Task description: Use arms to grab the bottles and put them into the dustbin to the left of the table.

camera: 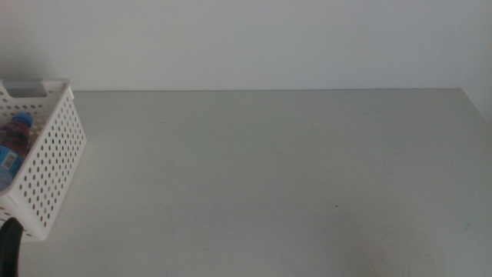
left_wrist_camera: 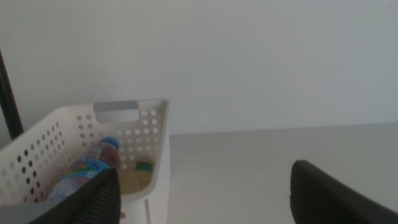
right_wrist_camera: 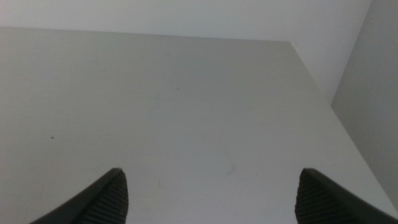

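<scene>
Standing at the left edge of the desk, the white dustbin with its perforated walls already held the bottles. A bottle with a blue cap lay tilted inside it, its colourful label toward the near side. In the left wrist view the same bottle leaned against the basket's wall, and deeper in the basket something yellowish with a green part lay on the bottom; I could not tell for sure which bottle that was. The red can could not be made out in any view.

The left gripper hung near the front left corner of the desk, just beside the near end of the dustbin. Its two dark jaws stood wide apart and grasped nothing. In the middle view only a dark tip of it showed at the bottom left corner.

The right gripper hovered over the right part of the desk, looking toward the far right corner. Its jaws were also spread wide and released, with only bare tabletop between them.
</scene>
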Robot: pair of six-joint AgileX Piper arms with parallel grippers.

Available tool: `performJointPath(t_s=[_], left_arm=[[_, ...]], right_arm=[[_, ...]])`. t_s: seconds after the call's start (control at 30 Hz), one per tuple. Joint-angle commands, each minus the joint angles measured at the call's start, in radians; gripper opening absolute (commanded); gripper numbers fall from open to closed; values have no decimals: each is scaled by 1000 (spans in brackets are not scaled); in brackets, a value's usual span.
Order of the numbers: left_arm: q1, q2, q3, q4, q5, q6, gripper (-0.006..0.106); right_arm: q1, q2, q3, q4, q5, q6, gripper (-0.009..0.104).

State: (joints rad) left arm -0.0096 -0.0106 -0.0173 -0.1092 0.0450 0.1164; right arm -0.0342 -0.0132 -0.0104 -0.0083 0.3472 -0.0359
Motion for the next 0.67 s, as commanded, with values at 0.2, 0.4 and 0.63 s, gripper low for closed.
performJointPath(t_s=[0.2, 0.4, 0.63], left_arm=[[-1, -27, 50, -9, -17, -14, 94], [-1, -28, 48, -9, 43, -14, 94], [-1, -28, 49, -9, 66, -14, 94]], right_arm=[[-7, -22, 29, -20, -52, -8, 78], [-7, -22, 29, -23, -51, -8, 78], [-7, -22, 29, -27, -49, -8, 78]])
